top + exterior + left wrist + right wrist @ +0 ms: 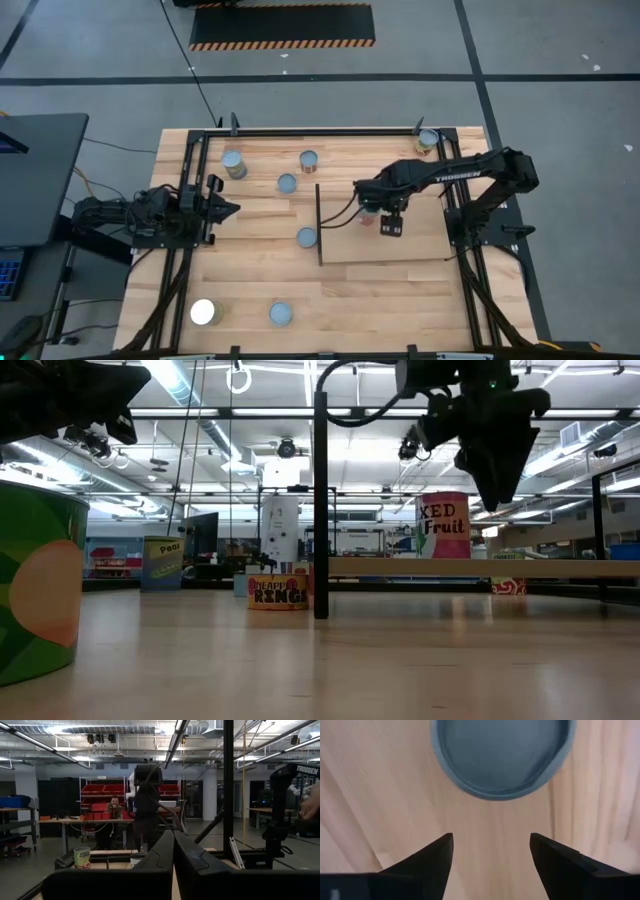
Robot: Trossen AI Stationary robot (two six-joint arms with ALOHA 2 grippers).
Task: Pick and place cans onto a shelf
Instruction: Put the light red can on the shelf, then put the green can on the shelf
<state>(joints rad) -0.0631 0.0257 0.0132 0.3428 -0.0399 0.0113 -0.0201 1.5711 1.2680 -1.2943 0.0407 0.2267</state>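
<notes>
Filling the near left of the low view, a green can (35, 590) with an orange shape on its label stands closest to the lens; the high view alone shows its top, one of two cans (203, 312) near the tabletop's (400, 300) front edge, this one glaring white.

From above, the right gripper (390, 222) hangs over the shelf (420, 245), a pale panel with a dark upright strip along its left short edge. Its own wrist view shows what the overhead hides: two dark fingers (427, 862) spread apart and empty, pointing down at a blue-grey can top (502, 755) on the pale wood. At table height that can reads "XED Fruit" (442, 525), seen beside the gripper's dark wedge.

Another label reads "RINGS" (278, 593) on an orange-yellow can, and a green-yellow one reads "Pear" (161, 563).

At the tabletop's left edge the left gripper (225, 209) waits, fingers (160, 857) pressed together, holding nothing.
</notes>
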